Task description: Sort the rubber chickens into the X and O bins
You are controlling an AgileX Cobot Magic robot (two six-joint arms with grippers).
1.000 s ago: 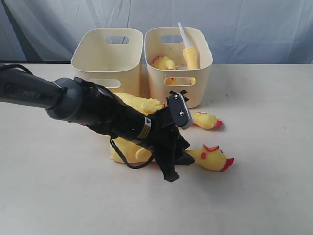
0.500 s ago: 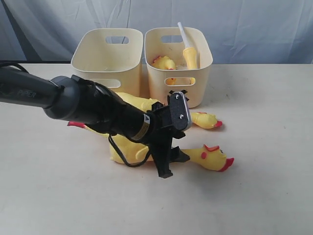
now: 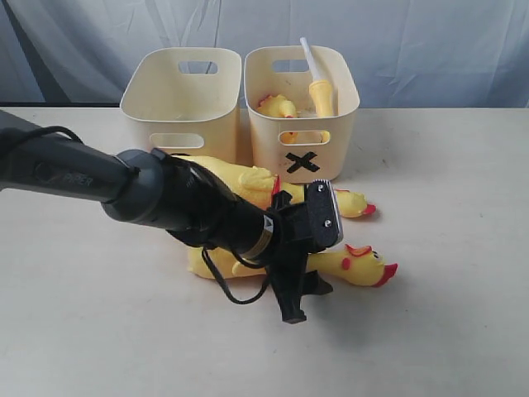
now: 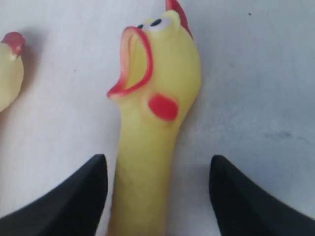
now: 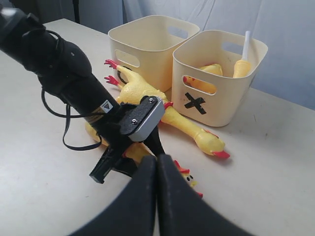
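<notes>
Left gripper (image 3: 306, 299) has come down slightly, jaws spread wide astride the near rubber chicken (image 3: 351, 265), seemingly not touching it; the chicken lies crosswise in the exterior view, head pointing right; only the left wrist view shows its gaping beak.

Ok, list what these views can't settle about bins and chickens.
- Left bin, front mark: hidden by the left arm, exterior view; by the far chicken, right wrist view.
- Near chicken, body: under that arm, exterior view; cut by the frame edge, left wrist view.
- Chicken in X bin: mostly behind its wall.
</notes>
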